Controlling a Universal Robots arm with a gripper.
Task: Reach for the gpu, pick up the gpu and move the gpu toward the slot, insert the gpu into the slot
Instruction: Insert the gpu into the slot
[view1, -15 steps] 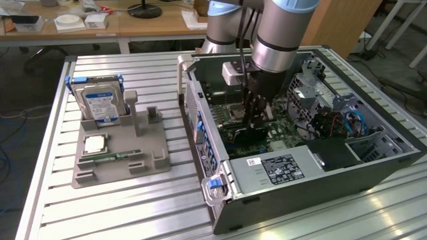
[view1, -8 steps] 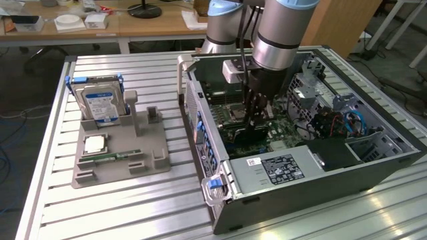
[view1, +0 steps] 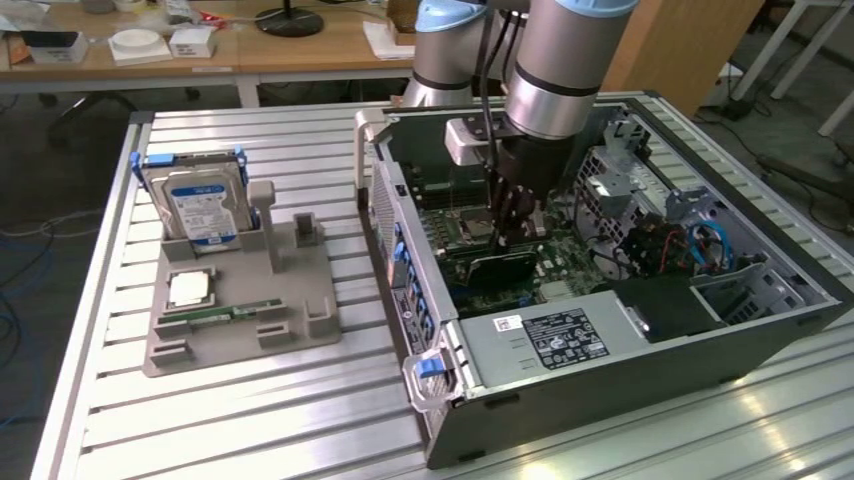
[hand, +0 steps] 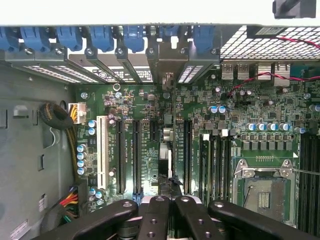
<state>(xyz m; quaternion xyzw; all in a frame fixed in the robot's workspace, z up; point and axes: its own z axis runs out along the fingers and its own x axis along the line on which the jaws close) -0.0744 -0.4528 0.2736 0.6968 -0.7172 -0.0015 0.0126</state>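
The gpu (view1: 501, 270) is a thin dark card standing on edge over the green motherboard (view1: 574, 262) inside the open computer case. My gripper (view1: 511, 238) comes straight down from above and is shut on the card's top edge. In the wrist view the gpu (hand: 170, 160) is seen edge-on as a narrow line. It runs from my closed gripper (hand: 170, 199) toward the silver bracket (hand: 167, 65) at the case's rear openings. The slot lies under the card and is hidden by it. Long black slots (hand: 136, 155) run parallel on either side.
The case walls (view1: 400, 250) and the power supply (view1: 554, 335) hem in the arm. A silver processor socket (hand: 262, 192) and cable bundles (hand: 65, 120) sit near the card. On the exterior view's left, a grey fixture (view1: 234, 300) holds a hard drive (view1: 200, 205) and a memory stick (view1: 220, 312).
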